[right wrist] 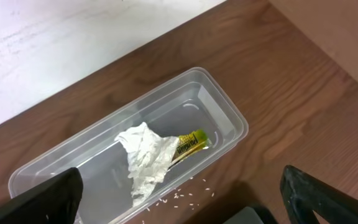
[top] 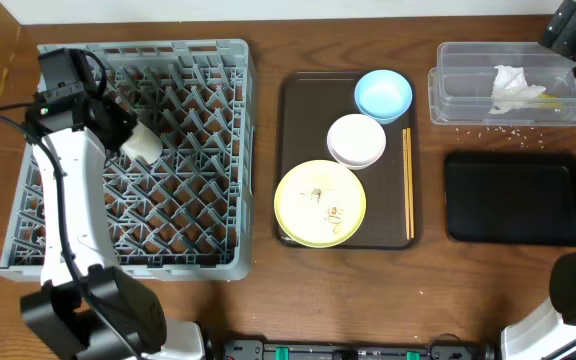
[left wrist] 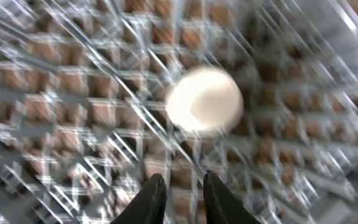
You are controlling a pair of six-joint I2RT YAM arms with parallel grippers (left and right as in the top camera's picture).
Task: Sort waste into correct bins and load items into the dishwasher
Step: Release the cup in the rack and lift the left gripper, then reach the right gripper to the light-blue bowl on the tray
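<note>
Small white cup (top: 143, 143) sits among the pegs of the large square grey plastic dish rack (top: 168, 47), upper-left part, just ahead of the left gripper (left wrist: 183, 179), whose jaws stand a sliver apart w/ nothing between them; wrist view too blurred to tell if it's upright. We'd lift straight up, clear of pegs, before swinging away. Right gripper (right wrist: 180, 171) hangs wide open, empty, over the clear plastic tub (right wrist: 229, 118) w/ crumpled white paper napkin (right wrist: 145, 158) & green-yellow wrapper (right wrist: 191, 143). Brown wooden table (top: 268, 30): stray rice grains (top: 508, 128) by the tub; pale floor (right wrist: 73, 37) past its far edge
</note>
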